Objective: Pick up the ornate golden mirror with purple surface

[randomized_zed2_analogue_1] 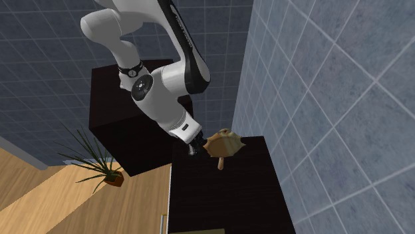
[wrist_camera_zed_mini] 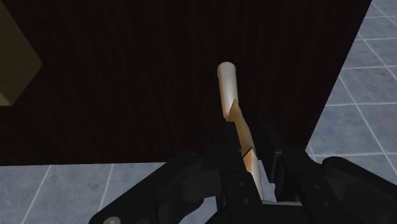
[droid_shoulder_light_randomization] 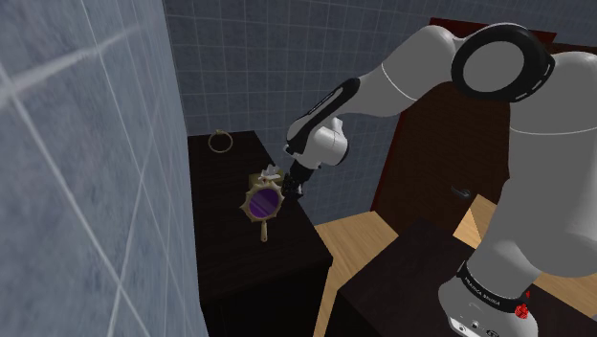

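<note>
You have dim, even light: the dark cabinet (droid_shoulder_light_randomization: 215, 182) reads nearly black, while the tiled wall (droid_shoulder_light_randomization: 86, 191) beside it catches a pale sheen in streaks.

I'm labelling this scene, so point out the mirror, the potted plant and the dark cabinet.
mirror (droid_shoulder_light_randomization: 263, 202): shoulder view, its purple face.
potted plant (randomized_zed2_analogue_1: 116, 178): second exterior view, its pot.
dark cabinet (droid_shoulder_light_randomization: 287, 245): shoulder view, its bare top.

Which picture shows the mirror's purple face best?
The shoulder view: the mirror faces that camera, purple showing. The second exterior view shows its golden back; the wrist view, its thin edge inside the claw.
</note>
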